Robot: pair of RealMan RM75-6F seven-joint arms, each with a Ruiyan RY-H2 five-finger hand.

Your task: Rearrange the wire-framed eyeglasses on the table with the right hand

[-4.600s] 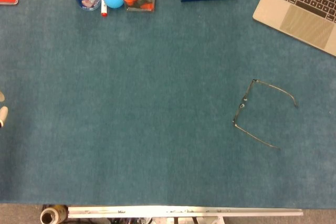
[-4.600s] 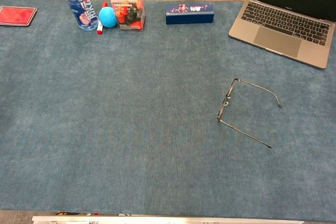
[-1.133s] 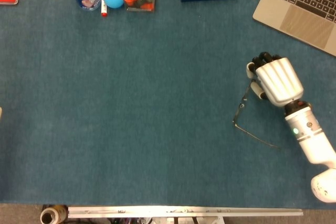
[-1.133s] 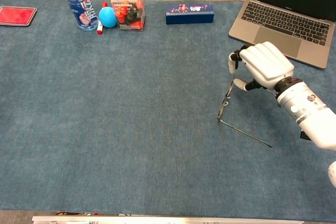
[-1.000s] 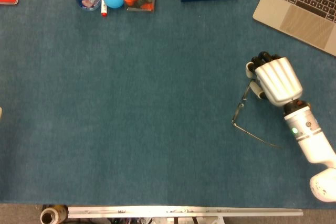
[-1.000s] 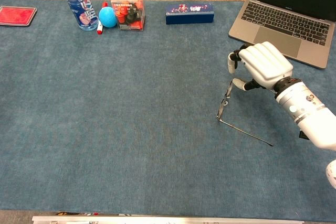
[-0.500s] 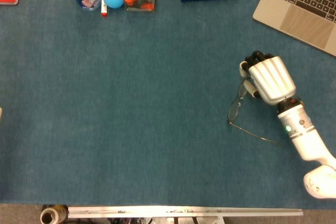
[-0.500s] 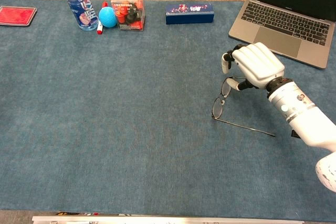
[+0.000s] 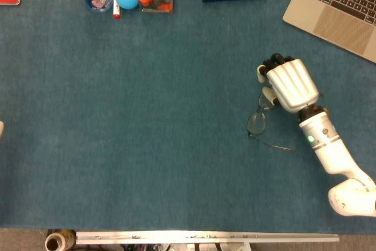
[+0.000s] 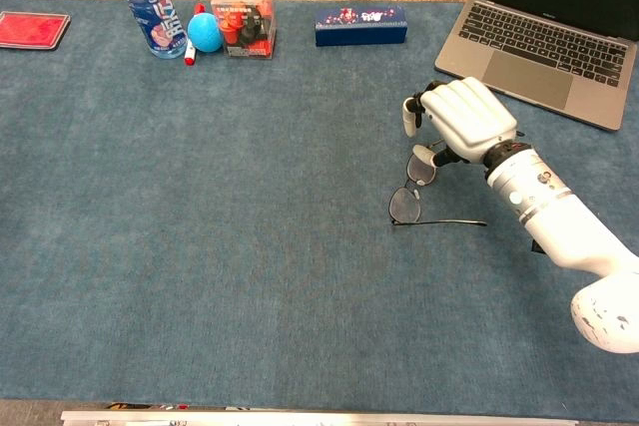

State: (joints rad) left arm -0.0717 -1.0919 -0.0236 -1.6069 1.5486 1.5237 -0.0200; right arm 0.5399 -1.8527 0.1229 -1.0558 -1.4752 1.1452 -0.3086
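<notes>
Right hand, thumb against one end of the wire-framed eyeglasses but not holding them, has dragged them further from the laptop, toward the table's middle, lenses now turned flat, so the rearranging looks well underway

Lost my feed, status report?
Right hand touches the eyeglasses at the far lens. Left hand not in view. Laptop close behind; nothing blocking.

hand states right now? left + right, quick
Left robot hand: not in view.
Right robot hand: thumb against the thin wire-framed eyeglasses, touching them at the far lens.
</notes>
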